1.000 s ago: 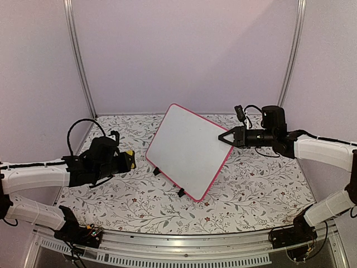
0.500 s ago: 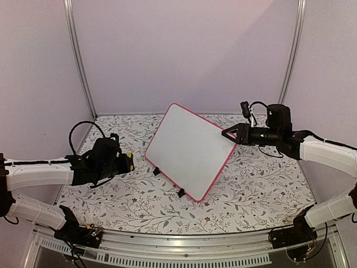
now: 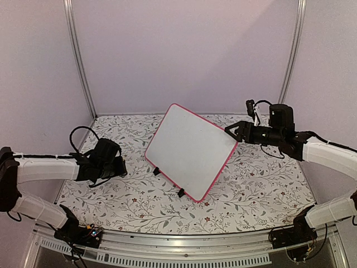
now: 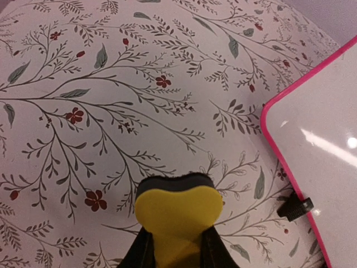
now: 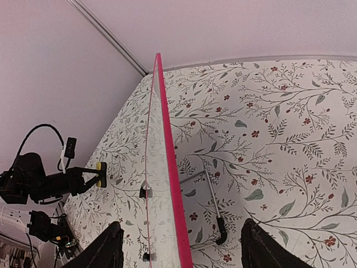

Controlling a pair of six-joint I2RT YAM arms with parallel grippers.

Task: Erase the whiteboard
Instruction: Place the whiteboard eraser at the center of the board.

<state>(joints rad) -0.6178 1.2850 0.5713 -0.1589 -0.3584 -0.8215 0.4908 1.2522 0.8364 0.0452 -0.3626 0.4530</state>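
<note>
The spread right gripper (image 3: 231, 132) is straddling the propped whiteboard (image 3: 189, 151) mid-table; the left gripper (image 3: 120, 166), by the left edge, is pinching a yellow eraser (image 4: 177, 211).

The whiteboard (image 3: 189, 149), a rectangular board with a thin pink-red frame and rounded corners, stood propped up on its two small black clip feet (image 3: 157, 171) near the middle of the floral table (image 3: 262, 184), turned at an angle, its glossy white face clean.
</note>
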